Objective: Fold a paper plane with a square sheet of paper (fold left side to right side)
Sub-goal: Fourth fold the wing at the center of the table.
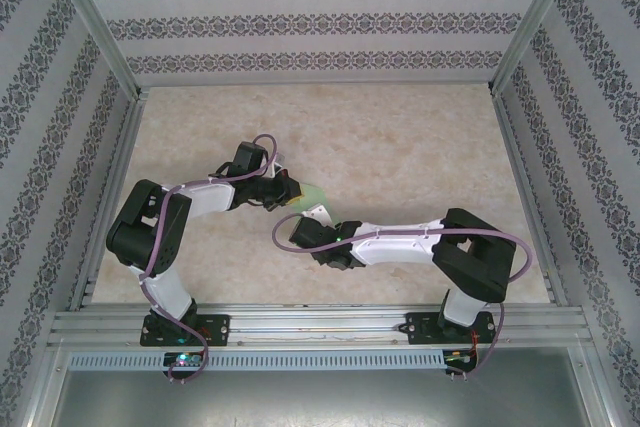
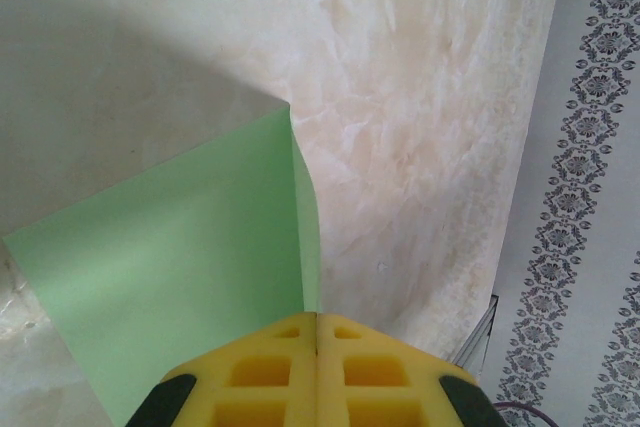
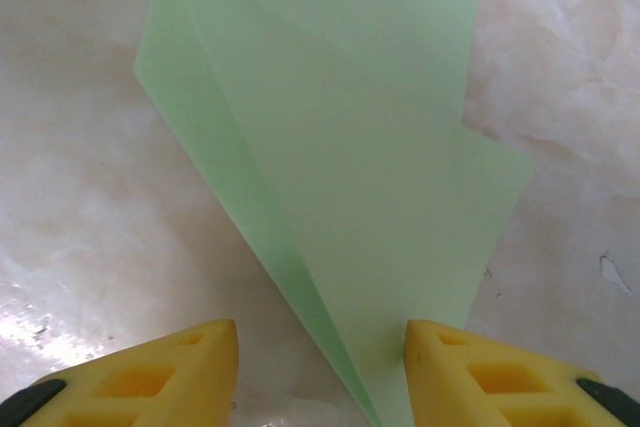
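Observation:
The light green paper (image 1: pixel 311 193) lies at the table's middle between both arms, folded into a pointed, layered dart shape like a paper plane (image 3: pixel 350 147). My left gripper (image 1: pixel 292 195) is at its left side. In the left wrist view its yellow fingers (image 2: pixel 270 372) are pressed together, shut on the paper (image 2: pixel 170 257), whose raised edge runs into the seam of the left gripper (image 2: pixel 317 317). My right gripper (image 1: pixel 318 213) is at the near side. In the right wrist view the right gripper (image 3: pixel 320 372) stands open astride the narrow tip, and its right finger (image 3: pixel 470 367) touches the paper's edge.
The marbled beige table (image 1: pixel 420 147) stretches bare behind and to the right of the paper. Patterned walls (image 1: pixel 300 17) enclose it on three sides. Aluminium rails (image 1: pixel 320 322) run along the near edge, by the arm bases.

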Controlling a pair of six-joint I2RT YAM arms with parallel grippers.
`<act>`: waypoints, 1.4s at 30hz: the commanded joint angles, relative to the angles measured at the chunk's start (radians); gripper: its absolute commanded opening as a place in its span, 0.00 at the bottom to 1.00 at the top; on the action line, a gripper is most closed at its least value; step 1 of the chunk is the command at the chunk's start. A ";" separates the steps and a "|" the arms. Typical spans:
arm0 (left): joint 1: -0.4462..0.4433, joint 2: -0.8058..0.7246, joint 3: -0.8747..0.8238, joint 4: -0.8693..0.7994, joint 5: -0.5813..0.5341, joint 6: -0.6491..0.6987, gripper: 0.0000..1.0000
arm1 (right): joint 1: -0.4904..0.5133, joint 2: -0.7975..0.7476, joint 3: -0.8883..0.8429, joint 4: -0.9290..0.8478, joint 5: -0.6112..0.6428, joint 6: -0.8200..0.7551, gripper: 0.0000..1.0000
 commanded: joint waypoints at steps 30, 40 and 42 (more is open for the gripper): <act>0.040 -0.152 0.001 -0.137 -0.059 0.106 0.41 | -0.030 0.008 0.012 -0.019 -0.003 0.003 0.00; 0.184 -0.302 -0.057 -0.275 -0.020 0.227 0.48 | -0.126 -0.051 -0.016 0.055 -0.389 -0.064 0.00; 0.185 -0.303 -0.062 -0.294 -0.010 0.250 0.49 | -0.144 -0.051 -0.018 0.070 -0.455 -0.067 0.00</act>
